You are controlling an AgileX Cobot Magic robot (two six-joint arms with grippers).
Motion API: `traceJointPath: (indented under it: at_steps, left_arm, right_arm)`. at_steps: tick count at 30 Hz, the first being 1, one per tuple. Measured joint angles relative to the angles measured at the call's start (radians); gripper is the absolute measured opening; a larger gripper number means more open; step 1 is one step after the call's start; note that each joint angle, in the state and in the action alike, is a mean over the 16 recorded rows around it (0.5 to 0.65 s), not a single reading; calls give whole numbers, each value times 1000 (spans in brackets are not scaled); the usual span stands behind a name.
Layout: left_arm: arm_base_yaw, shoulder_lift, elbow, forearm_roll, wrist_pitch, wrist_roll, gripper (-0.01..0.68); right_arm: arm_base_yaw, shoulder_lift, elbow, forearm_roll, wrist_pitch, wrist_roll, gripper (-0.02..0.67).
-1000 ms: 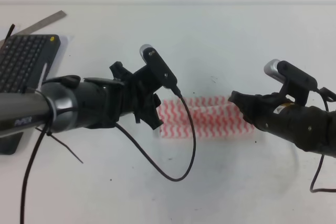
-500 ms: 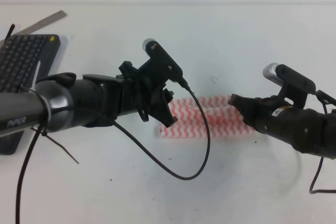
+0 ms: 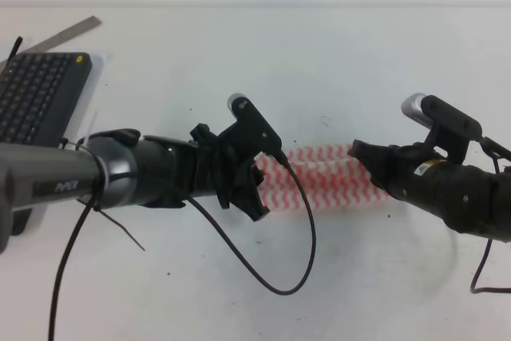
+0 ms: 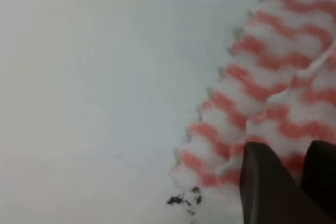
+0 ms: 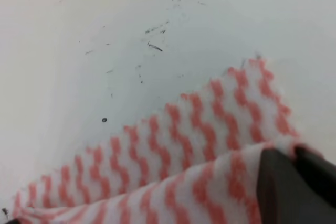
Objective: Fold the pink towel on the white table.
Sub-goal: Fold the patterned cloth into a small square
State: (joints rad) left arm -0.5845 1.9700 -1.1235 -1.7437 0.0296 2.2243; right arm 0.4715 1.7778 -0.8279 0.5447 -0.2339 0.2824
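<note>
1. The white table (image 3: 335, 53) carries a keyboard (image 3: 36, 93) at far left.
2. The pink towel (image 3: 335, 177) lies mid-table, already a narrow band.
3. My left gripper (image 4: 294, 182) and right gripper (image 5: 296, 179) each pinch one end of it.
4. Risk: uneven lifting could slip an edge, skewing the fold.

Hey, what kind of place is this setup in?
Probably a lab or office workbench: a plain white table, a dark keyboard and metal ruler at its far left, and two camera-carrying robot arms working a pink towel.
</note>
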Motion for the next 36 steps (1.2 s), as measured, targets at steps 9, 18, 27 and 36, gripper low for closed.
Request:
traceJointPath:
  at_steps: [9,18,27,36]
  left_arm:
    - [0,26,-4,-1,-15,5,163]
    - [-1,28,-6,-1,-39,6,162]
    - [-1,28,-6,-1,-56,9,162]
    - [-1,28,-6,-1,-61,10,162]
  right_arm:
    - [0,0,-5,0,0,0,-14]
    - [0,1,-44,-11,22,-1,-14]
    - [-4,21,-81,-31,53,-2,-13]
    - [-10,47,-87,-35,46,-2,46]
